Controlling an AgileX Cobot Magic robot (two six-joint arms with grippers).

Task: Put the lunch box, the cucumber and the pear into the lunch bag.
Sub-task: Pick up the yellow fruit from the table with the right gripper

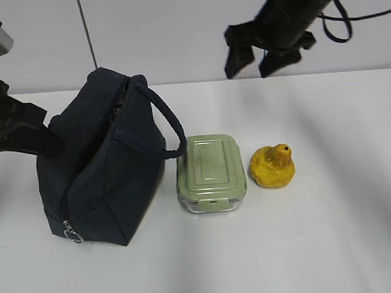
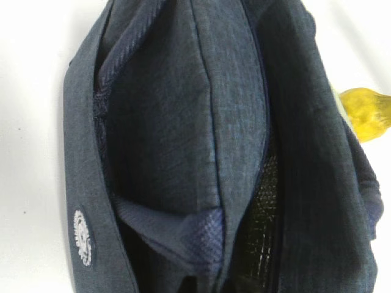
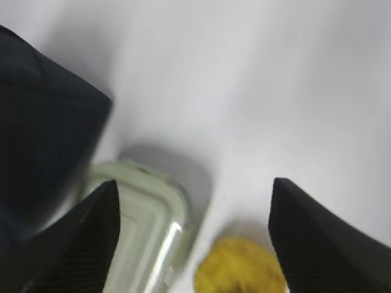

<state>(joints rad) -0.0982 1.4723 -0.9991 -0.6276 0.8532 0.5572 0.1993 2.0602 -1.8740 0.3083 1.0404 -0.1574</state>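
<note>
Exterior view: sitting on the white table [image 1: 332, 244], left to right: bag [image 1: 98, 171], box [image 1: 211, 173], pear [image 1: 272, 167]. Bag standing upright, zipper running along the top and down the near end, ring pull [image 1: 72, 235] hanging at the bottom near corner, loop handle [image 1: 166, 122] arching toward the box and touching its left rim. Box lying flat just beside the bag, lid up. Pear resting just right of the box, apart from it, stem pointing up. Hovering high above the pear and box, right gripper [image 1: 255, 58], fingers spread, holding nothing. Pressing against the bag's left side, left arm [image 1: 14, 126]; fingers shut.

Left wrist view: looking down into the bag [image 2: 183, 122], mouth gaping along the zipper, silvery lining showing inside. Peeking past the bag's right edge, pear [image 2: 366, 113]. No cucumber seen.

Right wrist view: blurred. Spreading wide, right gripper [image 3: 192, 235], empty. Lying below between the fingers, box [image 3: 143, 232] and pear [image 3: 241, 268]; bag [image 3: 43, 128] at left.
</note>
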